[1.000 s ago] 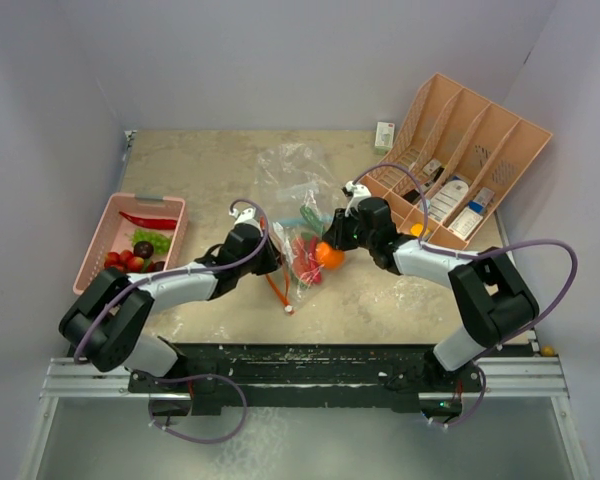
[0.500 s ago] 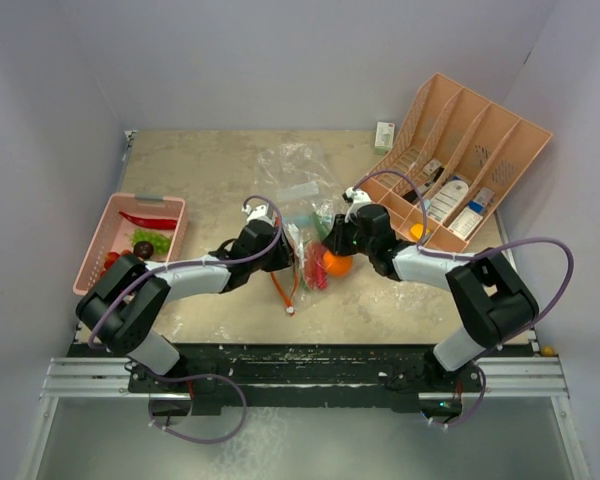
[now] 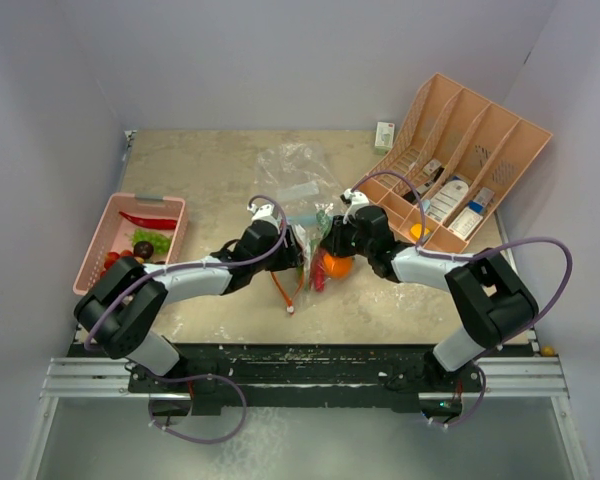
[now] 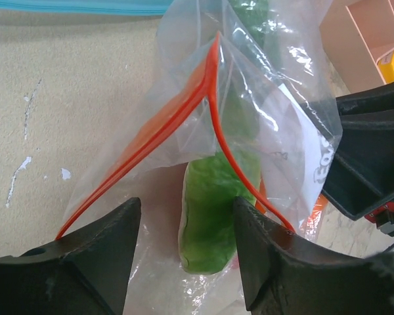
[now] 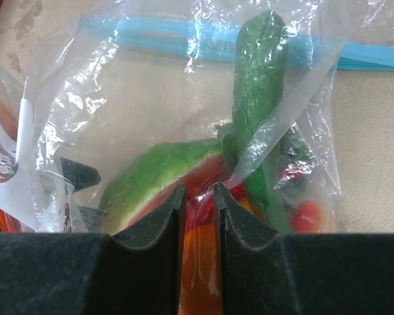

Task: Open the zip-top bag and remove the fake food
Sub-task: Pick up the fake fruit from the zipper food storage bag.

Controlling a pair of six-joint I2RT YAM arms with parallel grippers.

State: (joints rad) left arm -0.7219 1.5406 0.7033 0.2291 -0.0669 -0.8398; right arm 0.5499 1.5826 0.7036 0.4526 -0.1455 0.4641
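Mouth of zip-top bag (image 4: 282,85) open — right gripper (image 3: 331,244) crowds beyond.

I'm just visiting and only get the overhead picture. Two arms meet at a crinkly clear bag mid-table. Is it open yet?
Observer: Yes. The left wrist camera shows the clear plastic zip-top bag with its orange zip strip parted into a wide mouth, the left end effector open below it.
Operator: And the other arm?
Observer: Its wrist camera shows the right end effector nearly closed, seemingly pinching a fold of the bag.
Operator: Anything left inside?
Observer: Yes: a green-rinded plastic watermelon slice and a long green plastic leaf show through the plastic.
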